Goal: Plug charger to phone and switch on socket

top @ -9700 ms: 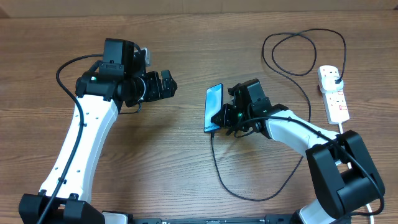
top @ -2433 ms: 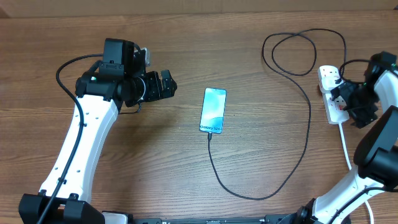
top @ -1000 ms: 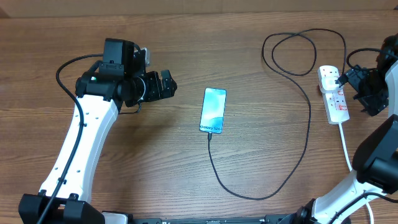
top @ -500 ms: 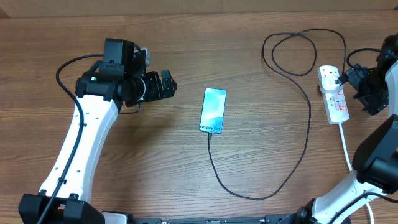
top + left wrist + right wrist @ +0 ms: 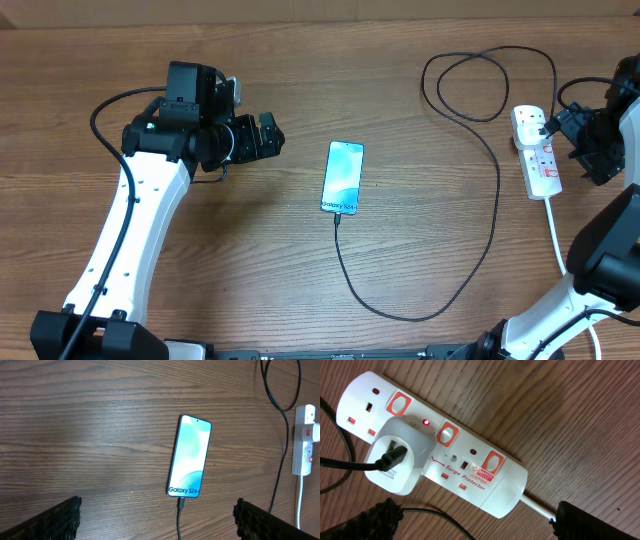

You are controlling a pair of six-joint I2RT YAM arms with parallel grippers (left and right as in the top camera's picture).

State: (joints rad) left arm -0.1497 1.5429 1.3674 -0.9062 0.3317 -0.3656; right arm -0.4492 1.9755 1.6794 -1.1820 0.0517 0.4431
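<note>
Both jaws wide open, empty, right jaws seemingly above socket (image 5: 465,472)

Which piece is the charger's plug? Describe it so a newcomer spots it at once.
Look to the right side of the wooden table, where the white power strip lies with its thick white cord. On its middle outlet sits a rounded white adapter. It is the only block standing on the strip, with the black cable entering its face; the outlets either side are empty.
</note>
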